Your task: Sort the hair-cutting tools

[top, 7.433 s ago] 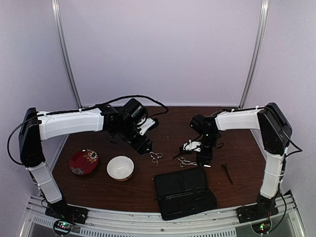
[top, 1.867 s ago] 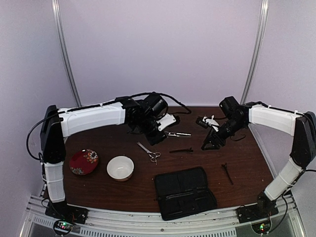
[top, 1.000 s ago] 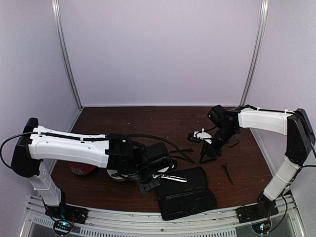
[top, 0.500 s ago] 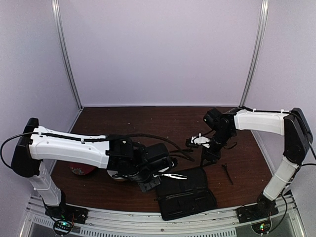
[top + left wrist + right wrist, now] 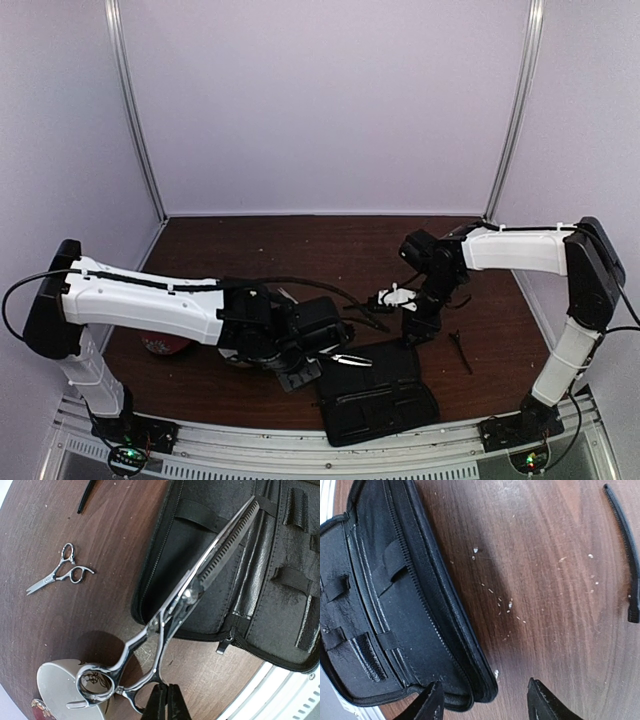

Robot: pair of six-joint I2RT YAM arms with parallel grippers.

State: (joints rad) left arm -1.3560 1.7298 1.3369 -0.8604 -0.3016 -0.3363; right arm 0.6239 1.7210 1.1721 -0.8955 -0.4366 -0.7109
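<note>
My left gripper (image 5: 166,703) is shut on the ring handle of silver thinning scissors (image 5: 200,580). Their toothed blade reaches out over the open black pouch (image 5: 260,580). In the top view these scissors (image 5: 346,357) hang at the pouch's left edge, held by the left gripper (image 5: 322,359). A smaller pair of silver scissors (image 5: 60,575) lies on the table beyond. A thin black stick (image 5: 86,497) lies further off. My right gripper (image 5: 485,705) is open and empty, straddling a corner of the pouch (image 5: 395,605). Another black stick (image 5: 626,545) lies nearby on the table.
A white bowl (image 5: 57,682) sits right under the scissor handles, with a red plate (image 5: 160,346) beside it, mostly hidden by the left arm. The pouch (image 5: 375,390) lies near the table's front edge. A black stick (image 5: 460,351) lies to its right.
My right gripper has moved left and down towards the pouch's far right corner. My left gripper has moved towards the table's front edge, bringing the scissors over the pouch's left edge.
</note>
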